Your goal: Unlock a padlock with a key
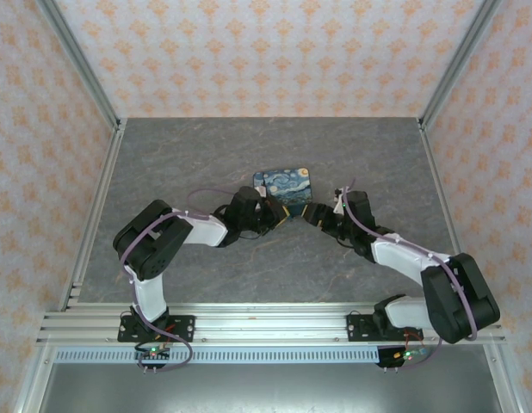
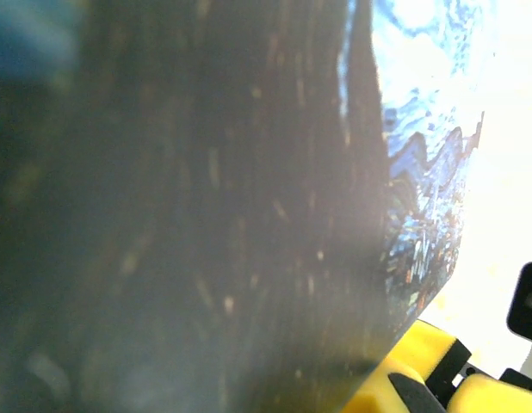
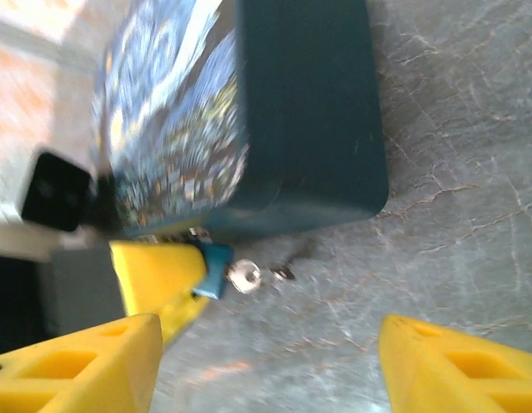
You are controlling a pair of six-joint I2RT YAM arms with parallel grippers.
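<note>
— While the tin (image 3: 309,112) is seen at the upper centre of the right wrist view, where is the key (image 3: 244,276) found?
— It is seen left of centre, just below the tin's lower edge and just beside the yellow tip of the left end effector (image 1: 277,215).
— How are the end effectors set?
— The left one is closed, but what is gripped cannot be told. The right end effector (image 3: 270,335) is spread wide over the desk (image 3: 455,215), and nothing is held.

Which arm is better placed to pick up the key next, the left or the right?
Right, probably. The right tool is open and faces the key, which sits close to the tin with nothing in between. The left tool is shut at the tin's edge.
</note>
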